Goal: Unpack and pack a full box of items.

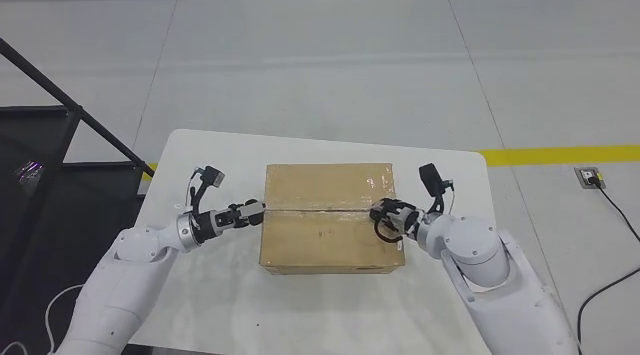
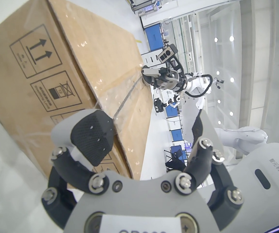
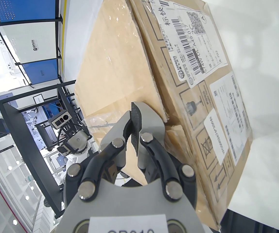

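Note:
A closed brown cardboard box (image 1: 325, 240) stands in the middle of the white table (image 1: 215, 160), a taped seam running across its top. My left gripper (image 1: 254, 213) is at the seam's left end, open (image 2: 146, 127), one black pad (image 2: 91, 135) against the box's upper edge (image 2: 44, 73). My right gripper (image 1: 383, 221) is at the seam's right end, its fingers pressed together (image 3: 135, 117) over the top edge of the box (image 3: 120, 61). Whether anything is pinched between them is hidden. The right gripper (image 2: 154, 76) also appears far off along the seam in the left wrist view.
White shipping labels (image 3: 190, 37) cover the box's right side. A black frame (image 1: 45, 150) stands off the table's left edge. Bare table surface lies in front of and behind the box.

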You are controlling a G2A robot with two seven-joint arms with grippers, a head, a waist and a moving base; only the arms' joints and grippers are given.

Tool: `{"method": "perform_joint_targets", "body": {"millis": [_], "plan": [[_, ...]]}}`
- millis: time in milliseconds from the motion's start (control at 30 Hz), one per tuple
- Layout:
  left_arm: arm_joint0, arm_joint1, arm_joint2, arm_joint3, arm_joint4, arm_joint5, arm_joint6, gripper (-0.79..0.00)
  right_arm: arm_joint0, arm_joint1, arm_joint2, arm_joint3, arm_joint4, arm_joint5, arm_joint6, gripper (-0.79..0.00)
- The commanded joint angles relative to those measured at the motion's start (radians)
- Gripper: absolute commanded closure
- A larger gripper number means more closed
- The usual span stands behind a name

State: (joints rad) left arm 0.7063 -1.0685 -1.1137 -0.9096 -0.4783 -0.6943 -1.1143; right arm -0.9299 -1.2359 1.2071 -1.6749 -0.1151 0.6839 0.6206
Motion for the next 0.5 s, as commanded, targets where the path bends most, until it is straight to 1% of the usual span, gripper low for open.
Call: {"method": "perform_joint_targets", "body": {"millis": [0, 167, 233, 467], "plan": [[-0.002, -0.002, -0.001, 0.011, -0.012, -0.007, 0.003, -0.785, -0.002, 0.001, 0.002, -0.002, 0.002, 0.001, -0.001, 0.000], [-0.006, -0.005, 0.000, 0.038, -0.045, 0.003, -0.014, -0.785, -0.007, 0.002, 0.003, -0.007, 0.003, -0.002, -0.003, 0.000], [-0.010, -0.010, 0.007, 0.051, -0.069, 0.020, -0.032, -0.785, -0.008, 0.003, 0.003, -0.008, 0.004, -0.002, -0.003, 0.000], [-0.048, -0.027, 0.035, 0.123, -0.089, 0.029, -0.040, -0.785, -0.022, 0.006, 0.009, -0.019, 0.009, -0.007, -0.009, 0.000]]}}
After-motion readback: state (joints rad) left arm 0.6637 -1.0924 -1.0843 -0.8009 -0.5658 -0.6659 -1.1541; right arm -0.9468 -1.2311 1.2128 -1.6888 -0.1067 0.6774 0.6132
